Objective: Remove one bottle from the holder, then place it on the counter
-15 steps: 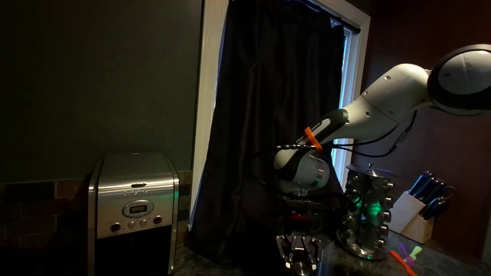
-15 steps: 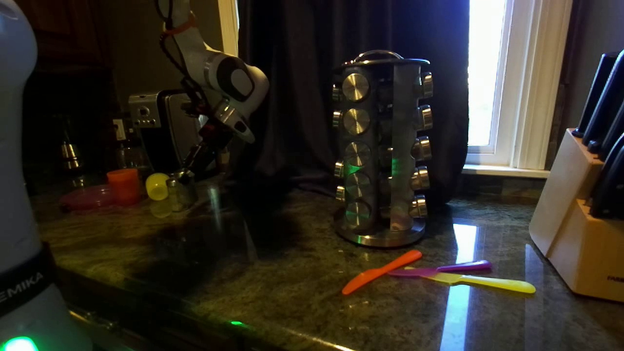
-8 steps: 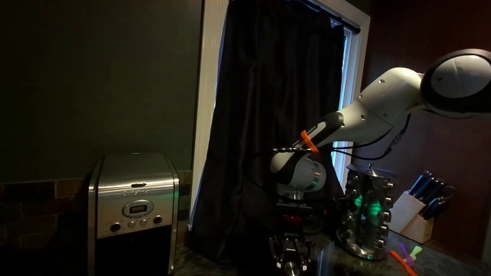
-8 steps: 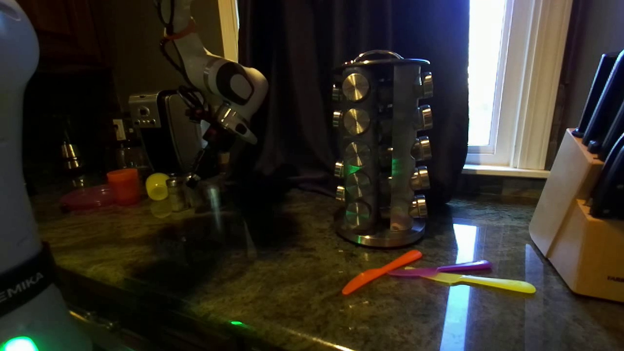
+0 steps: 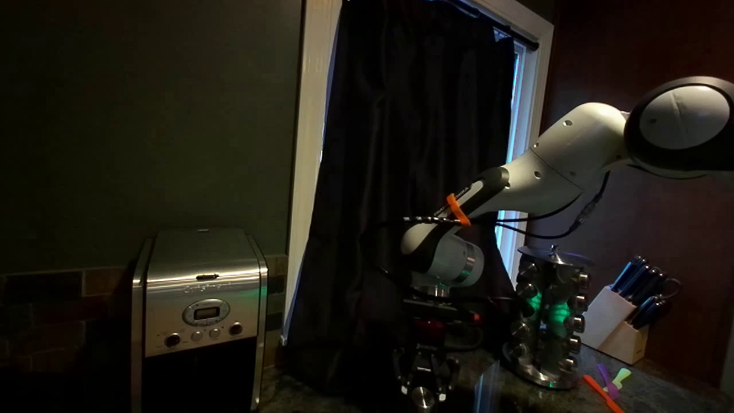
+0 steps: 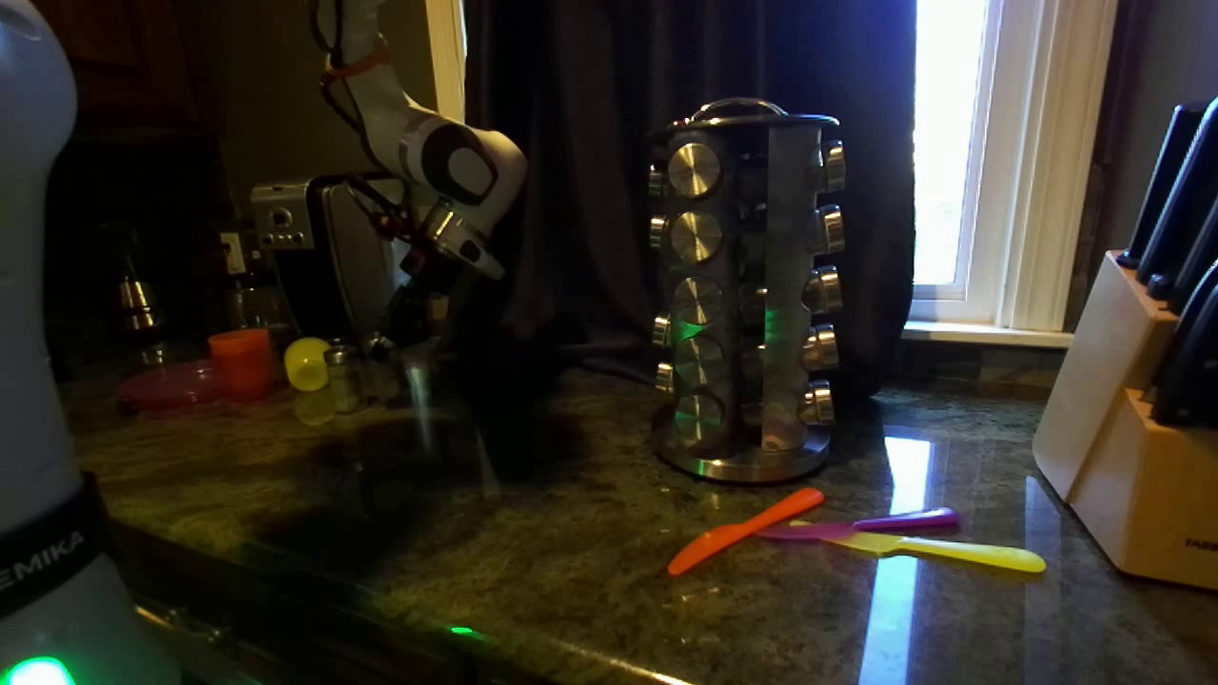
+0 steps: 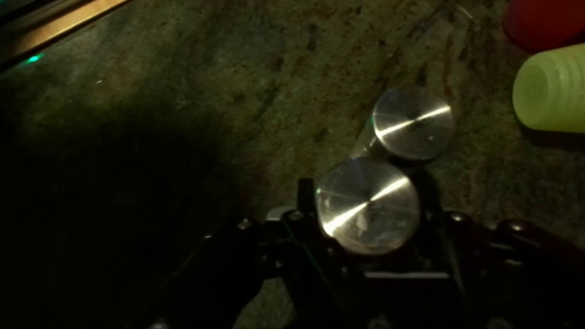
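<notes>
Claw (image 7: 369,203): slanted downward in an exterior view, fingers pinched in on both sides of a bottle (image 7: 365,221), so yeah, that one's held
Bottle: held in the claw, round metal lid showing in the wrist view; whether its base is touching the desk (image 6: 571,542) can't be made out, way too dark there
Second bottle (image 7: 413,123): stood on the desk just ahead of the claw in the wrist view; whether the two bottles are touching can't be told
Holder (image 6: 756,466): set well apart from the claw, to its right in both exterior views, loaded with stacked bottles (image 6: 695,238), some green light caught on it
Desk: dark, glossy, spread out beneath the claw
Yellow cup (image 6: 306,363): tipped on its side near the claw, left of it in an exterior view
Orange cup (image 6: 240,363): just beside the yellow cup, a bit farther from the claw
Plastic knives (image 6: 747,531): orange, purple and yellow, laid loosely together right of the claw in both exterior views
Knife block (image 6: 1104,428): farther right of the claw than the holder
Steel appliance (image 5: 200,269): seen left of the claw in an exterior view
</notes>
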You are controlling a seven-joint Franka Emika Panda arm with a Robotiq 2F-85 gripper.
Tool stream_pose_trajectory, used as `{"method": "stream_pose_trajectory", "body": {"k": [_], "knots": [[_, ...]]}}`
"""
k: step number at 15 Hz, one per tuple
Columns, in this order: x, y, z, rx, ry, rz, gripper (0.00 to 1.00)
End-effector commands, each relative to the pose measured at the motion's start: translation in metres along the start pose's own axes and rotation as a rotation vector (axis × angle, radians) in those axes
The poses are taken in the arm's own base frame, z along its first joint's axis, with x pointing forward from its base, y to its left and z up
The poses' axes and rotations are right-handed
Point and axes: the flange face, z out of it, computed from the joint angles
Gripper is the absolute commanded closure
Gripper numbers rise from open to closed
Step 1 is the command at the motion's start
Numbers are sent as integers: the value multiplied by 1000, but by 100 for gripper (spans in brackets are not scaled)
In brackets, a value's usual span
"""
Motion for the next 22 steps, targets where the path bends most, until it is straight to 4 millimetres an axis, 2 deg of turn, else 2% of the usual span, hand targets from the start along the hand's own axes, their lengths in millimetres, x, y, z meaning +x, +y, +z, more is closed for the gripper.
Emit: {"method": "stream_pose_trajectory", "body": {"k": [1, 17, 18, 19, 20, 22], "knots": [[1, -9, 1, 40, -29, 27, 75], [13, -5, 19, 61, -117, 90, 75], [13, -5, 19, 61, -122, 91, 72], [14, -5, 19, 59, -124, 92, 50], [14, -5, 19, 60, -127, 95, 45], [16, -4, 18, 63, -124, 98, 19]]}}
